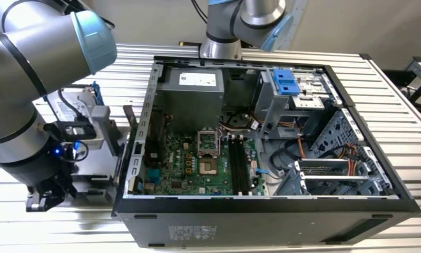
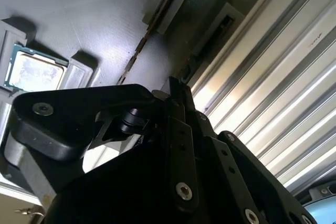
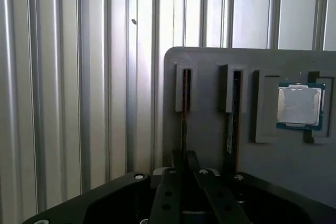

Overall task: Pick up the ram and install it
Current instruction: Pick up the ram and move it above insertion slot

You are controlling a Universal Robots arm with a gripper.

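The ram (image 3: pixel 184 124) stands on edge in the outer slot of a grey holder (image 3: pixel 210 59), the slot farthest from the processor chip. In both wrist views my gripper (image 3: pixel 184 156) (image 2: pixel 177 85) lines up with this stick, its two black fingers drawn close together on the thin edge. The same ram (image 2: pixel 205 48) runs from its slot towards the fingertips. In the exterior view the gripper (image 1: pixel 45 199) hangs low at the left, beside the open computer case (image 1: pixel 154 132). The black memory slots (image 1: pixel 238 163) lie on the green board inside the case.
Another memory stick (image 3: pixel 231 124) stands in the neighbouring slot, and a processor chip (image 3: pixel 299 106) lies in a recess beside it. The holder rests on a ribbed metal table (image 3: pixel 79 103). A second robot arm (image 1: pixel 231 31) stands behind the case.
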